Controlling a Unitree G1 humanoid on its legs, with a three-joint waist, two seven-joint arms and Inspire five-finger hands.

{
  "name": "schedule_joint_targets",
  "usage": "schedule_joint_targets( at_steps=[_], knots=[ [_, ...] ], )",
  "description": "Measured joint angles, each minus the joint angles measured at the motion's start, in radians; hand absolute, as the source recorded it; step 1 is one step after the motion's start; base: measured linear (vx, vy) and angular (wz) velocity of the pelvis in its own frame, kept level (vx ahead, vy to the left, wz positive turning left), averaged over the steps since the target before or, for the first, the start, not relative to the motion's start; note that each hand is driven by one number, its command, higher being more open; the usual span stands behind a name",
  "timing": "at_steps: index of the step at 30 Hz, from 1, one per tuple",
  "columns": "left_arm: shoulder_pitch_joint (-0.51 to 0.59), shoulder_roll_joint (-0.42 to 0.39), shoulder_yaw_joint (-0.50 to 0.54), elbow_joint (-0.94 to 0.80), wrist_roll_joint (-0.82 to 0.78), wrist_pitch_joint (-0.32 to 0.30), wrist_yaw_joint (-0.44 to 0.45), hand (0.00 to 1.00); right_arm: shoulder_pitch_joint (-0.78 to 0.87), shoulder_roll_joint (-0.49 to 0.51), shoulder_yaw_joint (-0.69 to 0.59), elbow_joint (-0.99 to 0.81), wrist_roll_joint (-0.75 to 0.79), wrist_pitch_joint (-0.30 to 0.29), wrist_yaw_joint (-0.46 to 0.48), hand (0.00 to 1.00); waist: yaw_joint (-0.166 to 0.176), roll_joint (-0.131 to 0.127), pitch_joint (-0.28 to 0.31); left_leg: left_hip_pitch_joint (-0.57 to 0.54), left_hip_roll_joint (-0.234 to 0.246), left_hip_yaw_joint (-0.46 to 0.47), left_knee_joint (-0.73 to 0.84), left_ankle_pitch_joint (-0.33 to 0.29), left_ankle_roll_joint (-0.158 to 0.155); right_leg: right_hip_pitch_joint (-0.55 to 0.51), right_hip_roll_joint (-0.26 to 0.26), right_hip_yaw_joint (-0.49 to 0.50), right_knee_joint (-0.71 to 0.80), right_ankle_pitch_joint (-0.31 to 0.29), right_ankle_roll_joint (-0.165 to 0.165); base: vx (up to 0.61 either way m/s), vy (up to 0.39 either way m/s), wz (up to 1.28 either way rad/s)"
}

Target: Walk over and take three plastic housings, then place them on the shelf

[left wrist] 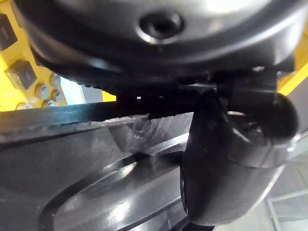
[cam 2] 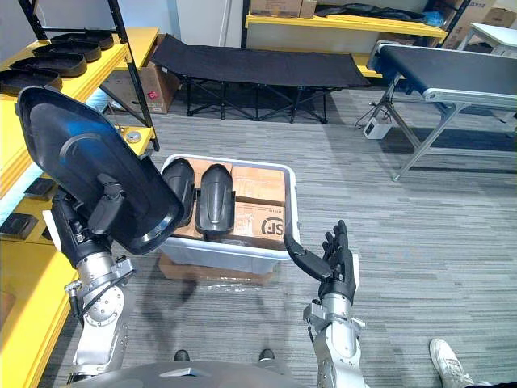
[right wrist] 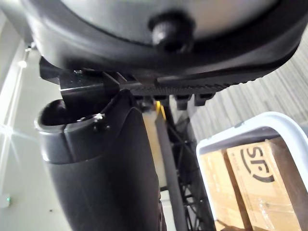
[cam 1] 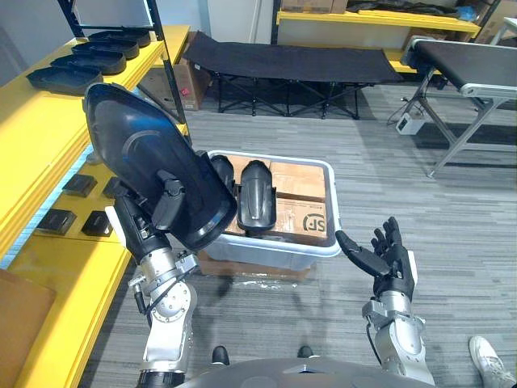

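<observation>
left robot hand [cam 1: 141,226] is clamped on a large black oval plastic housing [cam 1: 145,153]: thumb across the near face, fingers behind it. the housing is held in the air between the yellow shelf [cam 1: 32,121] and the white plastic bin [cam 1: 275,158] that sits on the floor. its long axis is tilted. the high end points up and toward the shelf; the low end points down toward the bin's left edge. the face with a curved moulded ridge is turned to the head camera.

right robot hand [cam 1: 392,255] is empty, fingers straight and spread apart, just off the bin's near right corner.

in the bin: two smaller black plastic housings [cam 1: 255,198] lie side by side at the left edge, long axes pointing away from the robot, on top of brown cardboard boxes [cam 1: 299,182] that fill the bin.

on the shelf: a row of flat-lying black plastic housings [cam 1: 65,77] at the far end of the upper level, and small black square parts [cam 1: 79,184] on the lower level.
</observation>
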State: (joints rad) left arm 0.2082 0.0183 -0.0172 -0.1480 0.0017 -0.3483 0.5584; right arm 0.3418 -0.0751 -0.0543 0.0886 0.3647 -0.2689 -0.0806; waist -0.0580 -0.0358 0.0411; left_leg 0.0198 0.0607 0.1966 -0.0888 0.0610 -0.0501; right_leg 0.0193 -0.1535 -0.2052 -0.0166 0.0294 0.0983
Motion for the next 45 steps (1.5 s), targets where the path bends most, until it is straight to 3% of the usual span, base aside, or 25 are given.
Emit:
schedule_joint_targets(
  at_steps=[4,7,15,19,25,29,30,32,33,34,35,39,41,43,45],
  knots=[
    [0.006,-0.002,0.019,-0.020,0.001,0.000,0.013,0.00,-0.019,0.001,0.002,0.001,0.014,0.000,0.070,1.00,0.005,0.006,0.004,-0.004,-0.007,-0.020,0.000,0.000,0.001,0.004,-0.001,-0.013,-0.002,0.000,0.000,0.01,0.002,0.05],
    [0.032,-0.009,0.037,-0.089,0.005,0.001,0.014,0.00,-0.076,0.001,0.020,0.034,0.013,0.001,0.063,1.00,0.015,0.011,0.008,-0.017,-0.013,-0.072,0.000,0.005,0.003,0.023,-0.005,-0.065,-0.005,-0.001,0.000,0.02,-0.007,0.49],
    [0.122,-0.045,0.222,-0.281,0.000,0.002,-0.009,0.00,-0.287,-0.010,0.135,0.080,-0.046,0.027,0.020,1.00,0.140,0.021,0.015,-0.045,-0.025,-0.211,0.000,0.031,0.005,0.082,-0.010,-0.211,-0.004,-0.020,0.001,0.00,-0.020,0.58],
    [0.167,-0.059,0.272,-0.287,-0.044,0.001,-0.038,0.00,-0.328,-0.010,0.143,0.087,-0.046,0.046,0.041,1.00,0.167,0.015,0.018,-0.045,-0.041,-0.229,0.000,0.031,0.005,0.088,-0.025,-0.228,0.000,-0.028,0.006,-0.03,0.022,0.17],
    [0.193,-0.059,0.259,-0.287,-0.034,0.007,-0.109,0.00,-0.339,-0.020,0.168,0.097,-0.044,0.089,0.087,1.00,0.160,-0.002,0.029,-0.045,-0.041,-0.199,0.000,0.034,0.005,0.068,-0.034,-0.200,0.016,-0.036,-0.002,-0.04,0.029,-0.17],
    [0.194,-0.056,0.245,-0.283,-0.041,0.044,-0.121,0.00,-0.320,-0.040,0.176,0.086,-0.044,0.107,0.121,1.00,0.134,-0.006,0.046,-0.073,-0.030,-0.192,0.002,0.027,0.009,0.068,-0.019,-0.231,0.014,-0.038,-0.004,-0.03,-0.022,0.26],
    [0.180,-0.051,0.217,-0.277,-0.049,0.045,-0.134,0.00,-0.283,-0.030,0.143,0.046,-0.044,0.110,0.121,1.00,0.117,-0.016,0.054,-0.111,-0.009,-0.112,0.036,0.006,0.030,0.080,-0.017,-0.296,0.011,-0.033,0.004,-0.02,-0.029,1.38],
    [0.151,-0.042,0.162,-0.249,-0.062,0.044,-0.177,0.00,-0.224,-0.027,0.084,-0.010,-0.044,0.109,0.112,1.00,0.097,-0.004,0.071,-0.159,0.027,-0.003,0.087,-0.009,0.053,0.106,-0.019,-0.411,0.009,-0.035,0.004,0.00,-0.001,1.76],
    [0.140,-0.042,0.127,-0.219,-0.075,0.044,-0.205,0.00,-0.197,-0.029,0.046,-0.029,-0.045,0.107,0.099,1.00,0.083,0.015,0.085,-0.170,0.052,0.084,0.097,-0.005,0.058,0.125,-0.024,-0.475,0.018,-0.041,0.010,0.03,0.096,1.78],
    [0.146,-0.045,0.093,-0.195,-0.084,0.045,-0.232,0.00,-0.190,-0.038,0.025,-0.027,-0.045,0.104,0.078,1.00,0.082,0.049,0.103,-0.164,0.067,0.127,0.083,0.064,0.049,0.141,-0.032,-0.508,0.056,-0.071,0.025,0.04,0.122,1.47],
    [0.148,-0.042,0.084,-0.187,-0.087,0.045,-0.238,0.00,-0.189,-0.039,0.022,-0.021,-0.045,0.101,0.070,1.00,0.083,0.053,0.109,-0.157,0.063,0.122,0.075,0.085,0.034,0.144,-0.041,-0.506,0.075,-0.087,0.032,0.04,0.116,0.80],
    [0.154,-0.030,0.073,-0.174,-0.089,0.045,-0.251,0.00,-0.179,-0.012,0.057,-0.016,-0.045,0.080,0.068,1.00,0.109,0.034,0.120,-0.113,0.019,0.115,0.020,0.096,0.045,0.142,-0.094,-0.477,0.156,-0.135,0.038,0.03,0.075,0.16],
    [0.151,-0.006,0.061,-0.174,-0.113,0.045,-0.283,0.00,-0.175,-0.006,0.068,-0.016,-0.045,0.070,0.069,1.00,0.102,0.032,0.121,-0.110,-0.002,0.094,0.004,0.094,0.049,0.137,-0.117,-0.465,0.195,-0.150,0.037,0.03,0.073,0.40],
    [0.149,0.015,0.038,-0.174,-0.118,0.045,-0.321,0.00,-0.156,-0.007,0.066,-0.016,-0.045,0.067,0.063,1.00,0.086,0.036,0.122,-0.109,-0.020,0.050,0.004,0.091,0.058,0.126,-0.136,-0.381,0.265,-0.156,0.028,0.05,0.078,0.71],
    [0.118,0.060,-0.010,-0.168,-0.117,0.045,-0.361,0.00,-0.110,-0.006,0.061,-0.020,-0.045,0.064,0.040,1.00,0.072,0.033,0.122,-0.109,-0.037,-0.020,0.004,0.095,0.067,0.082,-0.151,-0.233,0.405,-0.161,0.017,0.08,0.044,0.93]
  ],
)
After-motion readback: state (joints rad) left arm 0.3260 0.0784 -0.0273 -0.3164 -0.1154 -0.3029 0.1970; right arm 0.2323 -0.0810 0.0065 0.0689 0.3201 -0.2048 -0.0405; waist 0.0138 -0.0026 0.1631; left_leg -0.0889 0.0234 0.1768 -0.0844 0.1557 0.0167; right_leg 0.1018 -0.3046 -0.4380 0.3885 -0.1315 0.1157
